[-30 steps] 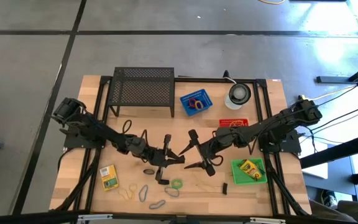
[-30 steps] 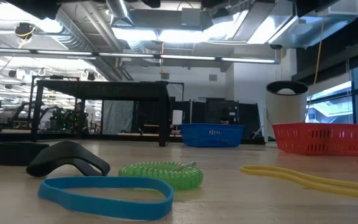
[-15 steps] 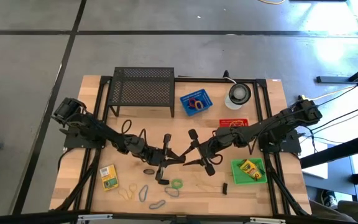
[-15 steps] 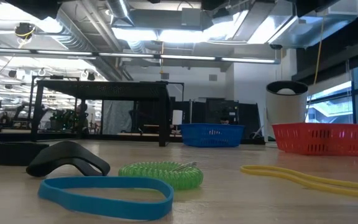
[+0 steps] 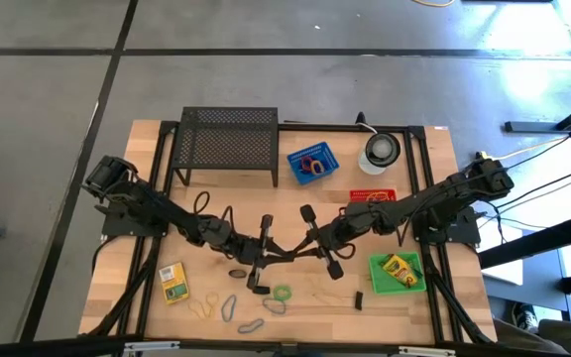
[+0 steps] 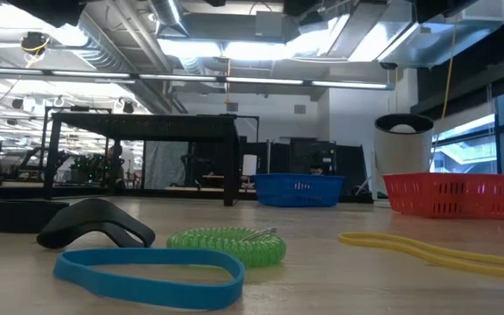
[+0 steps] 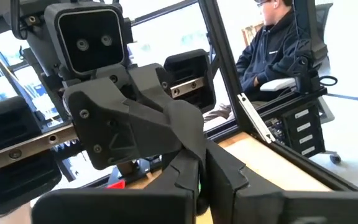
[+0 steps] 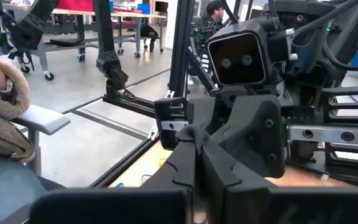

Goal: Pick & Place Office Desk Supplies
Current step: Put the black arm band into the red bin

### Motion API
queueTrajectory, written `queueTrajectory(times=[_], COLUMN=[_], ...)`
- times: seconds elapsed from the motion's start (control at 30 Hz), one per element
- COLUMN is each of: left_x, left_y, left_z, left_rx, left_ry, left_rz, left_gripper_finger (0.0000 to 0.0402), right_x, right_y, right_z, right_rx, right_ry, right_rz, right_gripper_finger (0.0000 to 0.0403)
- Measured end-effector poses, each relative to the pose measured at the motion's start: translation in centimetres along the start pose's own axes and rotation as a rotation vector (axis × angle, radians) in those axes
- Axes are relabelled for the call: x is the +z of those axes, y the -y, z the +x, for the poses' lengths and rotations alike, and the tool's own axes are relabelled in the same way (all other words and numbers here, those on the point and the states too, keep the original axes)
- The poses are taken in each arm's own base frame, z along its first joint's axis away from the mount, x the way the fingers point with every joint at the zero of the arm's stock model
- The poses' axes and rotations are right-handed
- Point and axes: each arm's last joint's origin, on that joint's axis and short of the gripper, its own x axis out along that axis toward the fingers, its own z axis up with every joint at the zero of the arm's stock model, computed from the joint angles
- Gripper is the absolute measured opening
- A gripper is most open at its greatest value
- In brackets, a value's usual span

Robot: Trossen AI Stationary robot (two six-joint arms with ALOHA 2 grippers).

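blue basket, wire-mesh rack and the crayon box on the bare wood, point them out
blue basket (image 5: pixel 311 165), high view, on its inside floor.
wire-mesh rack (image 5: pixel 228 137), high view, on the middle of its top.
crayon box (image 5: pixel 172 282), high view, on the middle of its lid face.

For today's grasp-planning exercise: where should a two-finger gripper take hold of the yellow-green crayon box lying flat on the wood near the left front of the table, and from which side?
Probably from straight above. The crayon box lies flat on the table, slightly skewed, with bare wood along its long edges. Turn the fingers to match that skew and pinch across the narrower width, near the middle, so it lifts level.
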Motion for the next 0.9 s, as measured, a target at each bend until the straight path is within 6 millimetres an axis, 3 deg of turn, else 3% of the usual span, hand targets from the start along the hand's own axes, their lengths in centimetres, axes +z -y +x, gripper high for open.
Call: queueTrajectory(times=[0.13,0.3,0.5,0.67,0.9], left_x=[0.0,-0.3,-0.8,-2.0,-2.4], left_y=[0.0,-0.2,-0.8,-1.2,-1.1], left_z=[0.0,0.0,-0.3,-0.9,-1.0], left_rx=[0.012,0.089,0.420,0.696,0.704], left_ry=[-0.008,-0.043,-0.176,-0.320,-0.331], left_rz=[-0.056,-0.113,-0.141,-0.167,-0.223], left_gripper_finger=[0.0052,0.0115,0.0171,0.0185,0.0181], right_x=[0.0,0.7,1.2,1.4,-0.4], right_y=[0.1,0.6,0.5,0.2,-0.3], right_z=[0.0,-1.4,-4.9,-8.4,-13.1], right_rx=[-0.016,-0.192,-0.364,-0.512,-0.882], right_ry=[-0.007,-0.110,-0.323,-0.494,-0.782], right_rz=[0.031,0.104,0.203,0.318,0.460], right_gripper_finger=[0.0009,0.0007,0.0007,0.0007,0.0007])
